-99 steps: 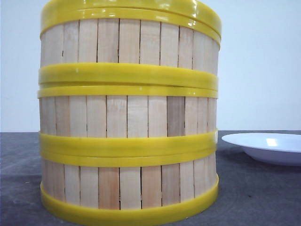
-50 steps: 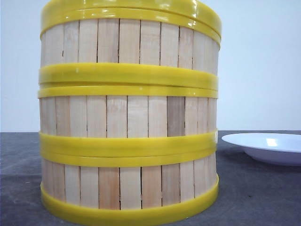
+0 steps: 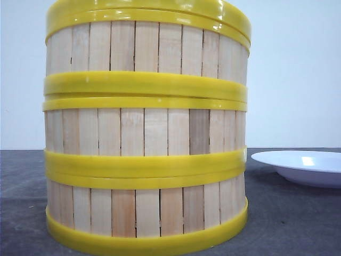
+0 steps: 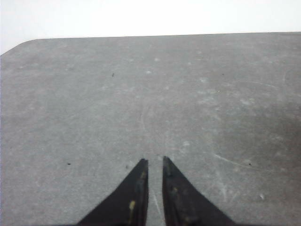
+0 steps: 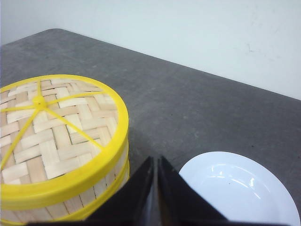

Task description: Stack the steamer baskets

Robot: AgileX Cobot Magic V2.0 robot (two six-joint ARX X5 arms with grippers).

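Three steamer baskets stand in one stack close in front of me: the bottom basket (image 3: 144,210), the middle basket (image 3: 144,130) and the top basket (image 3: 144,48), yellow rims meeting between their slat walls. A woven lid (image 5: 51,132) with a yellow rim covers the top basket (image 5: 114,175). My right gripper (image 5: 155,159) is shut and empty, hovering between the stack and the plate, above the lid's height. Away from the stack, my left gripper (image 4: 155,160) hangs over bare table, its fingers almost together with only a thin slit and nothing between them.
A shallow white plate (image 3: 303,168) lies on the dark grey table to the right of the stack, also seen as the plate (image 5: 235,188) beside my right fingers. The table's far edge (image 4: 141,37) meets a white wall.
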